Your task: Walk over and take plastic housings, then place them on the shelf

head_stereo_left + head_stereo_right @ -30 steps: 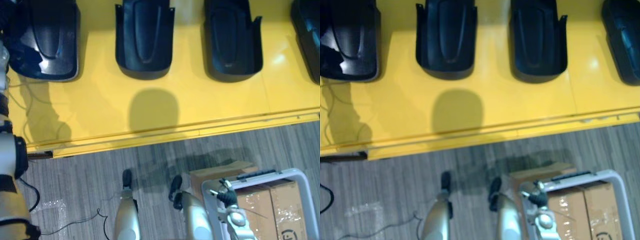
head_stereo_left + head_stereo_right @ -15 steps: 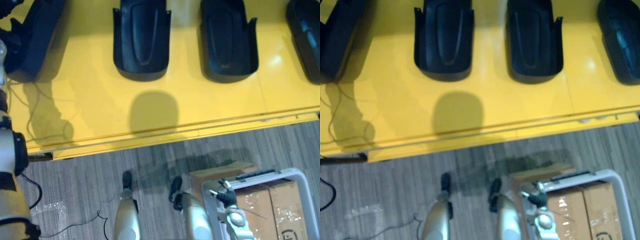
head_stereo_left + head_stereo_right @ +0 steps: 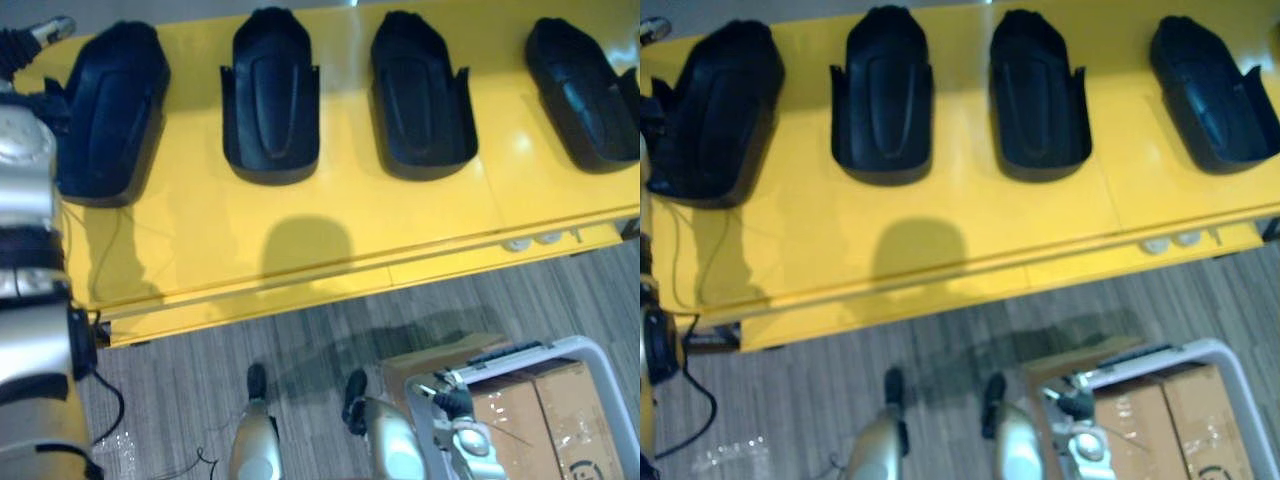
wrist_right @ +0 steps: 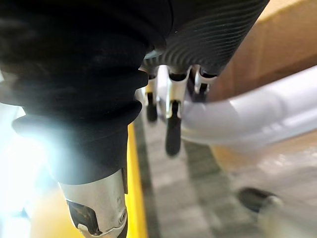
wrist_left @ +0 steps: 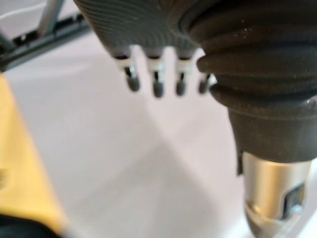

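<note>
Four black plastic housings lie in a row on the yellow shelf: one at the far left, two in the middle, one at the right. My left hand is past the far end of the leftmost housing, just beside it. In the left wrist view its fingers are straight against a pale wall with nothing in them. My right hand hangs low at the lower right, by the rim of a white bin. Its fingers are straight and empty.
The white bin holds cardboard boxes and stands on the grey striped floor in front of the shelf. The shelf's front edge runs across the view. Bare yellow surface lies between the housings and that edge.
The leftmost housing swung from tilted to lying flat in line with the others, and my left hand opened off it. The camera has shifted, showing more of the shelf's back.
</note>
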